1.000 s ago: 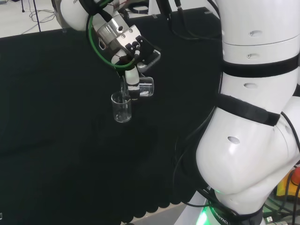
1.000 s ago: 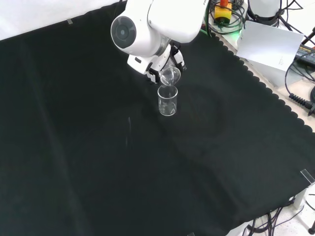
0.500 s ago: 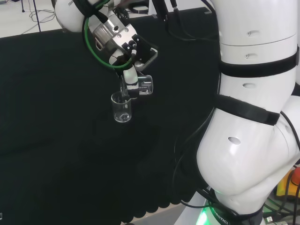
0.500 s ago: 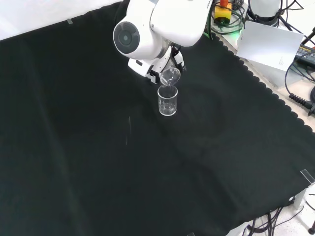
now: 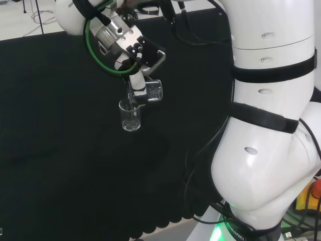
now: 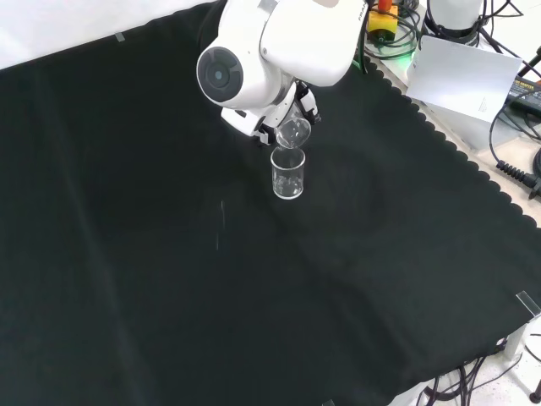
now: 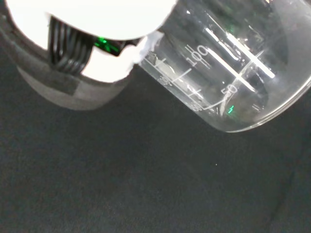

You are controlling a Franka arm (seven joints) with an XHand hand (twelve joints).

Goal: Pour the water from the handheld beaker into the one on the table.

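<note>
hand [image 5: 139, 83] reaching down over the table [image 5: 60, 165], fingers wrapping around the handheld beaker [image 5: 153, 92], tipping it pretty much sideways, its lip hanging right above the upright beaker [image 5: 130, 115] sitting on the black cloth

Front view: hand [image 6: 297, 108] mostly hidden behind white arm link [image 6: 262, 51]. Wrist view: tilted beaker [image 7: 228, 68] cut off at frame edge, mouth unseen. Water level in standing beaker [image 5: 130, 116] too faint to tell.
</note>
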